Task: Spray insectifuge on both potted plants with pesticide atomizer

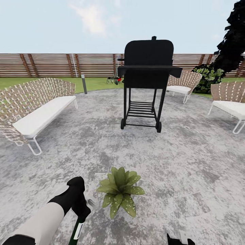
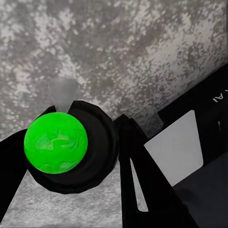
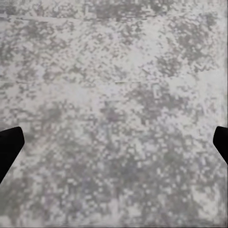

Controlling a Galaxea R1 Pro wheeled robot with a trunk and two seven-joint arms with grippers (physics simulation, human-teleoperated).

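On the round mottled-grey stone patio (image 1: 190,163), the robot's left gripper (image 1: 81,209) holds the slim dark-green pesticide atomizer (image 1: 75,233) by its neck, its jaws pinching the bottle, which hangs down toward the 7 o'clock edge of the head view. The whitish-grey trigger head (image 1: 91,200) sits just beside the low rosette plant of broad, light-green speckled leaves (image 1: 119,194), which lies near 6 o'clock in that view. The left wrist view looks down on the bottle's bright green round end (image 2: 56,141) seated in a dark collar, with stone beneath.

The right gripper (image 1: 180,241) shows at about 5 o'clock at the frame's lower edge; in the right wrist view its two dark fingertips (image 3: 9,142) sit far apart at opposite sides over bare stone, so the jaws are spread and hold nothing.

A black wheeled barbecue grill (image 1: 147,81) stands at 12 o'clock, a wicker bench with a white cushion (image 1: 37,109) at 10 o'clock, and the brown slat fence (image 1: 61,64) runs behind.

The pick-up looks done, and the spraying of the first plant appears to be in hand. Next, the nozzle likely needs aiming across the leaves for full cover, then a move to the second potted plant, not identified here.
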